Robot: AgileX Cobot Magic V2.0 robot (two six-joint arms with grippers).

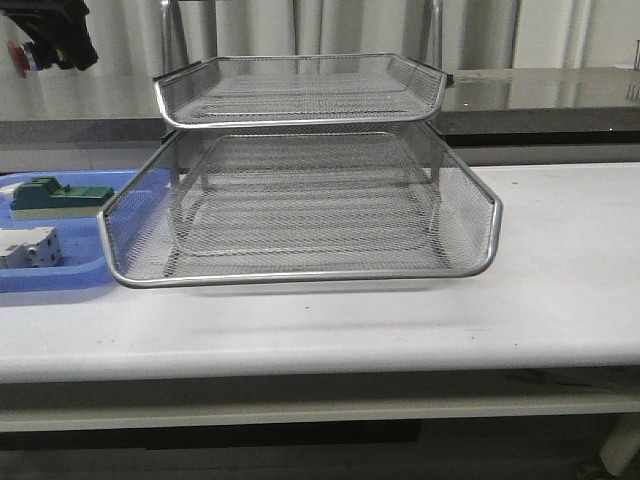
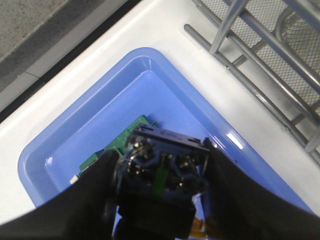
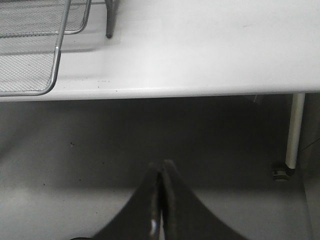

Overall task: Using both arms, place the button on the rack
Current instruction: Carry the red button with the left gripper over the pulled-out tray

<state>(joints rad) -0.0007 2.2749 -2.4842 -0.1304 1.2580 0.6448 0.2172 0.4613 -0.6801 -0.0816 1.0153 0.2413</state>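
Left wrist view: the left gripper (image 2: 160, 175) is closed on the button (image 2: 162, 160), its two black fingers (image 2: 95, 185) pressed against either side of the dark body, whose terminal end with metal screws faces the camera. The button hangs above the blue tray (image 2: 150, 80), over a green block (image 2: 135, 132) lying inside, with the rack (image 2: 270, 60) off to one side on the white table (image 2: 165, 27). In the front view the left gripper (image 1: 45, 45) sits high in the upper-left corner, above and well apart from the blue tray (image 1: 60, 275), and a sliver of the button's red cap (image 1: 17, 55) peeks out on its left; the long axis looks to run roughly level, cap pointing away from the rack (image 1: 300, 200), though little of it is visible. The right gripper (image 3: 160, 200), seen only in its own wrist view, is pinched shut on nothing and hangs off the table's front edge (image 3: 175, 92), near the rack's corner (image 3: 30, 55). The lift looks done; the carry appears to be in hand. Next the button must travel across to a mesh tier and be lowered clear of the wire rim.
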